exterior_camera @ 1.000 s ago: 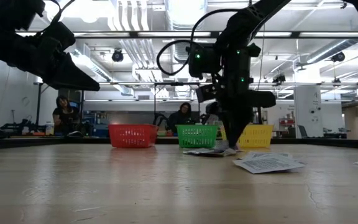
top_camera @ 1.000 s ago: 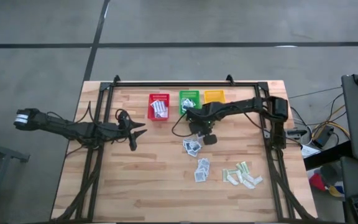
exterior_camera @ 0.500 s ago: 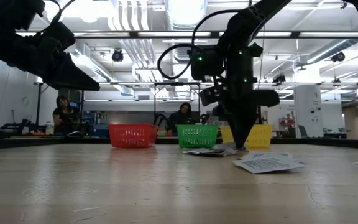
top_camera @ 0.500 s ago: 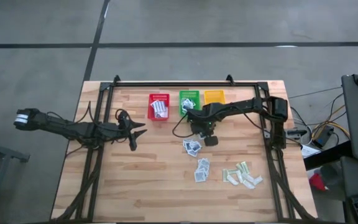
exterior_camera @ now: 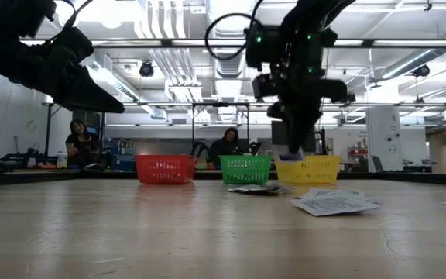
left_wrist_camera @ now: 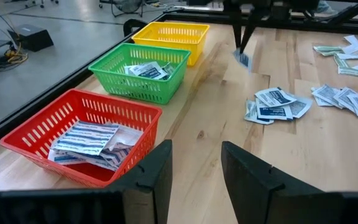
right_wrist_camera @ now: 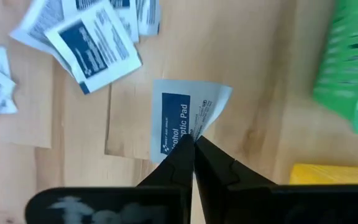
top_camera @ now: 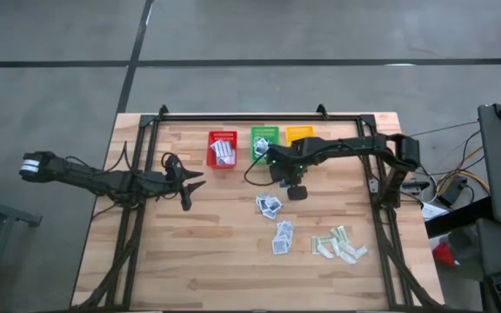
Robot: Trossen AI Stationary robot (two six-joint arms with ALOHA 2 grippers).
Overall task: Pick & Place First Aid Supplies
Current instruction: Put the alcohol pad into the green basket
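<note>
Right jaws clamped on one square packet above the counter; left arm idle.

I see the right gripper [right_wrist_camera: 193, 144] pinched shut on the edge of a white-blue square packet [right_wrist_camera: 182, 121], held clear of the counter [top_camera: 216, 252] near the green basket [top_camera: 264, 139] and the yellow basket [top_camera: 300, 134]. From the counter's centre, these baskets and the red basket [top_camera: 222, 149] sit toward 12 o'clock; red and green both contain packets. A cluster of square packets [top_camera: 269, 205] lies on the counter near the centre, another [top_camera: 282, 237] toward 5 o'clock, and the pale strips [top_camera: 338, 244] toward 4 o'clock. The left gripper [top_camera: 187, 181] waits toward 9 o'clock, its jaws parted and empty.
</note>
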